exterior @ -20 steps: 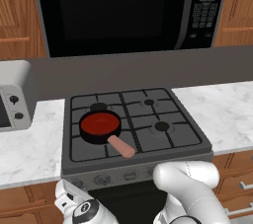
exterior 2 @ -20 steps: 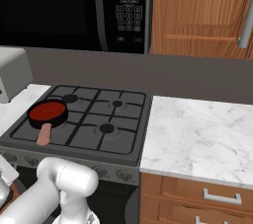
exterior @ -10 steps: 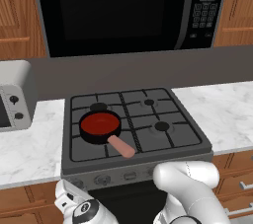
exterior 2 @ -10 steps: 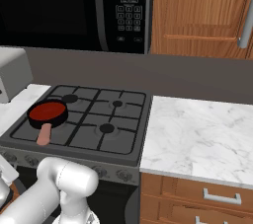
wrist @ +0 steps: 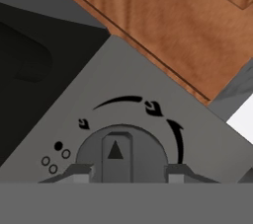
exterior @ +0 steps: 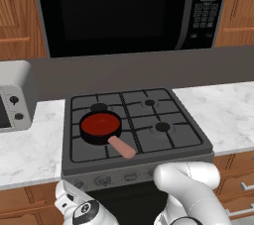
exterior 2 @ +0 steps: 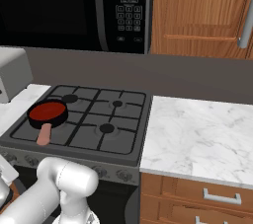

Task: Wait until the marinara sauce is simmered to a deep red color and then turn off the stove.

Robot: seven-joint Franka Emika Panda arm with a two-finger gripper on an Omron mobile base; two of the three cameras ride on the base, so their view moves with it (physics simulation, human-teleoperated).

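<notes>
The marinara sauce [exterior: 100, 123] is a flat disc of deep red in a small black pan [exterior: 94, 135] that sits on the front left burner of the stove [exterior: 188, 135], its pinkish handle [exterior: 121, 146] pointing toward the front edge and a little to the right. In the right base view the same sauce [exterior 2: 47, 110] lies at the left of the cooktop [exterior 2: 123, 119], with the handle [exterior 2: 44, 133] reaching toward the front panel. Black grid grates cover all four burners, and a row of round grey knobs runs along the stove's front face.

The gripper [wrist: 129, 171] is pressed up to that front panel at the left end. In the hand view its two finger tips [wrist: 79, 172] stand on either side of a round grey knob [wrist: 121, 154], close against its edges, and the jaws are open around the knob. The knob's raised bar carries a small arrow, and dial markings curve around it on the grey panel; wooden cabinet [wrist: 163, 25] front shows beyond.

A black microwave [exterior: 124, 8] hangs above the stove. A silver toaster oven [exterior: 15, 101] stands on the white marble counter [exterior: 30, 149] to the left, and more marble counter [exterior 2: 197, 139] stretches to the right over wooden drawers.
</notes>
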